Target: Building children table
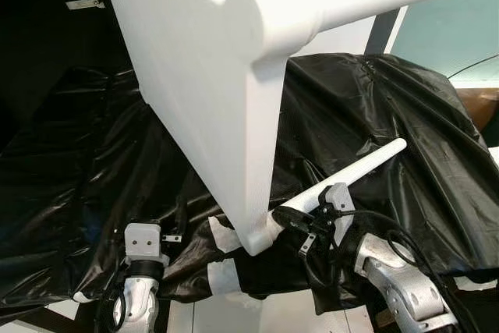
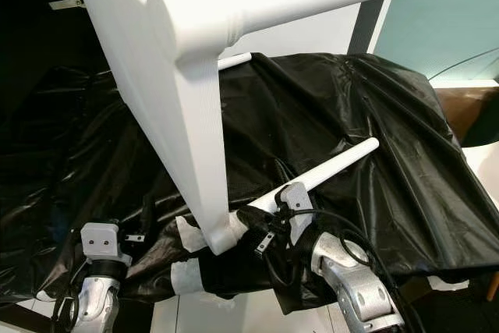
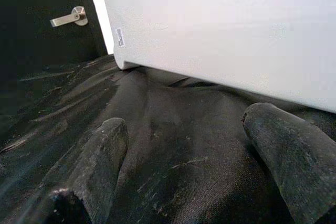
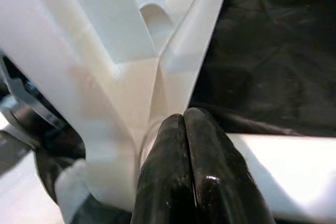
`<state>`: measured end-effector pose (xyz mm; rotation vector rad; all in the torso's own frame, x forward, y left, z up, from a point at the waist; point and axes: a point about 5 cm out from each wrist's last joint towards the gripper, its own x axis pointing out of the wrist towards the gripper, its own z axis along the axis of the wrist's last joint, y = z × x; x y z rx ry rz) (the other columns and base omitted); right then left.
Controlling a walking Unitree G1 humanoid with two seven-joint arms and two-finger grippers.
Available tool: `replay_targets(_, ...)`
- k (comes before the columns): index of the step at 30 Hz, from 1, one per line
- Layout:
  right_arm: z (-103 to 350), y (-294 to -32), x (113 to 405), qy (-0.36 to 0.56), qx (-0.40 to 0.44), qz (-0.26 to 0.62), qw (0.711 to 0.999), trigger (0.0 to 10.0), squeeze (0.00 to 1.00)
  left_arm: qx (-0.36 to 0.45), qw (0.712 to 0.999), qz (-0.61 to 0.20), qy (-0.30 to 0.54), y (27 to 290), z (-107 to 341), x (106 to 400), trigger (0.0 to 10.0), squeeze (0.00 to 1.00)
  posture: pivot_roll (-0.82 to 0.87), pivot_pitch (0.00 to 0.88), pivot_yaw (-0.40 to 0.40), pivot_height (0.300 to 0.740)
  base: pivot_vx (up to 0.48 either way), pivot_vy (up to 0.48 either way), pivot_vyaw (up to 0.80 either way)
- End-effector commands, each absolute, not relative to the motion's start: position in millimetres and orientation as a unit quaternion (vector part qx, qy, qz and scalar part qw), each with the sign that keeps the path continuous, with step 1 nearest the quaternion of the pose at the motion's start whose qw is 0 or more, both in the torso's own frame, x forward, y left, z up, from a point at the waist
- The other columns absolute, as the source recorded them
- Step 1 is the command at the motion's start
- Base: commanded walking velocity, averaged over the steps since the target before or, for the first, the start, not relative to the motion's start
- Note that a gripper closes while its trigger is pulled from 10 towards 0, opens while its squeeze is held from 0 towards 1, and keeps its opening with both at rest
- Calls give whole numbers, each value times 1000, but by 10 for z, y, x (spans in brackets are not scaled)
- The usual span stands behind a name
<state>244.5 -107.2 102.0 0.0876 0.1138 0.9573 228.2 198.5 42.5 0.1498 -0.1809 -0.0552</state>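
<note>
Tabletop (image 1: 195,76) tipped on edge on the black-draped bench (image 1: 390,122). Right gripper (image 1: 306,228), fingers together, beside the lower table leg (image 1: 343,181) slanting away rightward. Left gripper (image 3: 184,171) spread, nothing held.

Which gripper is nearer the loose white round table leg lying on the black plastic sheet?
Right. The right gripper is at the lower end of the white round table leg; the left gripper sits apart, beyond the white tabletop panel.
</note>
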Motion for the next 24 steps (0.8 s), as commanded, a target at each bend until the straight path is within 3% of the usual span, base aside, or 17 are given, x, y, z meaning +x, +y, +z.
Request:
replay_targets(1, 987, -1072, 2455, 64, 60, 465, 881, 0, 0, 72, 997, 17, -32, 2066, 224, 2149, 10000, 0, 141, 0, -32, 740, 0, 0, 0)
replay_targets(6, 970, -956, 2498, 72, 89, 492, 863, 0, 0, 75, 996, 19, -32, 2090, 238, 2135, 10000, 0, 164, 0, -30, 740, 0, 0, 0)
replay_targets(9, 935, -807, 2459, 99, 114, 542, 827, 0, 0, 78, 996, 22, -34, 2110, 248, 2116, 10000, 0, 175, 0, -31, 740, 0, 0, 0)
replay_targets(10, 935, -807, 2459, 99, 114, 542, 827, 0, 0, 78, 996, 22, -34, 2110, 248, 2116, 10000, 0, 175, 0, -31, 740, 0, 0, 0)
replay_targets(12, 863, -728, 2378, 130, 118, 582, 794, 0, 0, 79, 996, 25, -33, 2116, 252, 2101, 10000, 0, 176, 0, -34, 740, 0, 0, 0)
replay_targets(19, 812, -707, 2311, 154, 125, 605, 771, 0, 0, 77, 996, 25, -31, 2096, 248, 2095, 10000, 0, 161, 0, -38, 740, 0, 0, 0)
replay_targets(24, 813, -638, 2395, 144, 127, 599, 777, 0, 0, 71, 997, 15, -29, 2012, 236, 2128, 10000, 0, 137, 0, -33, 740, 0, 0, 0)
